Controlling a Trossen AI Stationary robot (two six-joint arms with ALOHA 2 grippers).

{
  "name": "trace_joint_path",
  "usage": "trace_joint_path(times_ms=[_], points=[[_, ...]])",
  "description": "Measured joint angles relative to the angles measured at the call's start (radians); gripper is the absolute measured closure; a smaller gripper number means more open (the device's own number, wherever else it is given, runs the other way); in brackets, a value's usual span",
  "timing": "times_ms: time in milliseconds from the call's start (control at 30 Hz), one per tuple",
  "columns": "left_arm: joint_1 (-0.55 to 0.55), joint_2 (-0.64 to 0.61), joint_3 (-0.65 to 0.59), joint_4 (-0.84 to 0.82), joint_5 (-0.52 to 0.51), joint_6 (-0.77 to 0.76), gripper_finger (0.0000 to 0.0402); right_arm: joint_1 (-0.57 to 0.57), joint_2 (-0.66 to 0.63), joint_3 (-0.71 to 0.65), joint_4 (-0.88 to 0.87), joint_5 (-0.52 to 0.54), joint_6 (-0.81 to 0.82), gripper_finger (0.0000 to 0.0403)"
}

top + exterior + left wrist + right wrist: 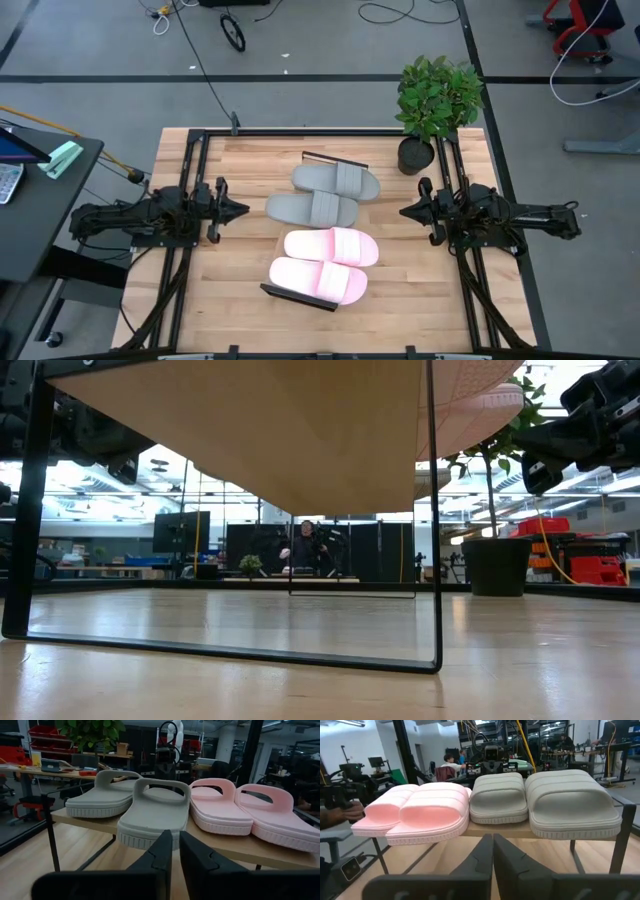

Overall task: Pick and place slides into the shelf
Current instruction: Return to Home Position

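Two grey slides (335, 181) (312, 210) and two pale pink slides (332, 246) (318, 280) lie side by side, soles down, on top of the shelf (297, 296) in the middle of the table. In the left wrist view the grey slides (150, 815) and pink slides (225, 810) sit on the plank (100, 823). My left gripper (243, 210) waits level at the table's left, shut, pointing at the shelf. My right gripper (404, 211) waits level at the right, shut. Neither touches anything.
A potted plant (437, 100) stands at the table's far right corner, close behind my right arm. The low view looks under the shelf's plank (300, 430) past its thin black leg (433, 560). A person sits in the room beyond the table.
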Motion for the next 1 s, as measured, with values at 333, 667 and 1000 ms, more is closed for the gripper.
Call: trace_joint_path(times_ms=[333,667,1000], points=[[0.000,0.000,0.000,-0.014,-0.001,-0.035,0.0340,0.000,0.000,0.000,0.000,0.000,0.004,0.0384],[0.000,0.000,0.000,-0.014,0.000,-0.034,0.0351,0.000,0.000,0.000,-0.001,0.000,0.009,0.0384],[0.000,0.000,0.000,-0.014,0.000,-0.034,0.0345,0.000,0.000,0.000,-0.001,0.001,0.009,0.0384]])
